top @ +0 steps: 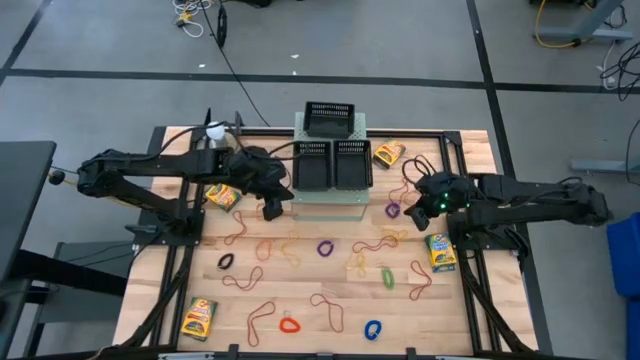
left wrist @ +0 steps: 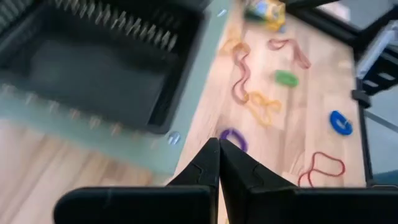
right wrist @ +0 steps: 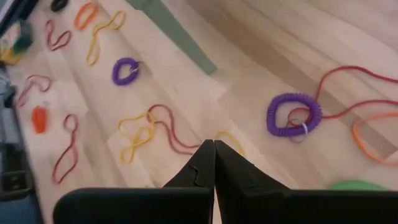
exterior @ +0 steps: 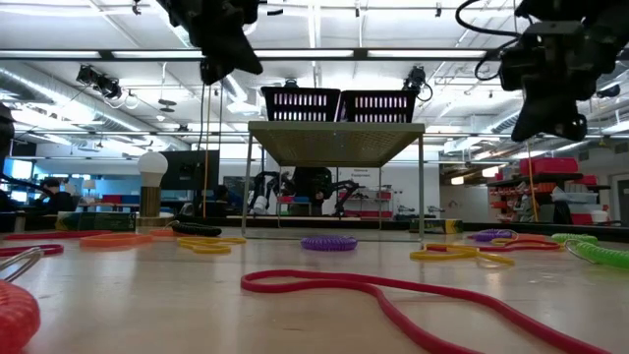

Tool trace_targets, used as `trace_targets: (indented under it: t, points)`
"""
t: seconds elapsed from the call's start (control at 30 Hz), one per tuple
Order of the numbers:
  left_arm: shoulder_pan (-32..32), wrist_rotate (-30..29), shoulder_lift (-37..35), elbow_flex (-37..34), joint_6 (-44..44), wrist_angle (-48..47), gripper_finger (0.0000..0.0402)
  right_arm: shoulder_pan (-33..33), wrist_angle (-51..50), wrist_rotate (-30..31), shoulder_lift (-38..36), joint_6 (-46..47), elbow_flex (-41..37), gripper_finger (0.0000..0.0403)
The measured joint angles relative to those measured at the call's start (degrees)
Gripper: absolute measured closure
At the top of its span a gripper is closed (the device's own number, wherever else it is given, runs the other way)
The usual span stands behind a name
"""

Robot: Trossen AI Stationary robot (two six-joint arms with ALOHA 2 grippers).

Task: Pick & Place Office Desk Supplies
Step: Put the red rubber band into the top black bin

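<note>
Purple loop (right wrist: 293, 114) just beside closed right gripper (right wrist: 214, 144).

The whole wooden table (top: 300, 290) is seen straight down from overhead. From table-top height, a level line is taken across the boards toward the raised pale-green box (exterior: 336, 143) and the room behind. Each wrist picture is framed close above the tabletop, past that arm's own fingers. One purple loop (left wrist: 234, 138) is shared by both wrist views.
</note>
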Motion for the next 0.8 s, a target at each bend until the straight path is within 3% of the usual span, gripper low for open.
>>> trace_targets:
  t: [0.17, 0.27, 0.4, 0.5, 0.63, 0.8]
  points:
    - [2.7, 7.1, -5.3, -13.3, -2.1, 20.5, 0.0395, 8.1, 1.6, 8.0, 2.0, 9.0, -1.5, 0.0397]
    - [3.6, 7.1, -8.8, -21.5, -4.4, 30.2, 0.0396, 12.7, 2.5, 9.6, 4.3, 8.6, -1.6, 0.0397]
    - [3.5, 3.0, -11.6, -29.8, -5.0, 39.8, 0.0393, 18.8, 2.1, 9.5, 7.9, 9.3, -1.6, 0.0396]
    - [3.6, -1.7, -11.8, -33.1, -8.3, 41.9, 0.0389, 23.3, 2.7, 9.6, 11.3, 9.7, -1.7, 0.0382]
    - [3.1, -7.5, -11.6, -34.5, -12.2, 44.0, 0.0388, 25.4, 3.0, 12.3, 16.8, 9.6, -1.7, 0.0339]
    - [1.3, -13.9, -11.4, -34.6, -10.5, 44.7, 0.0390, 25.4, 7.7, 12.6, 23.5, 5.4, -1.7, 0.0281]
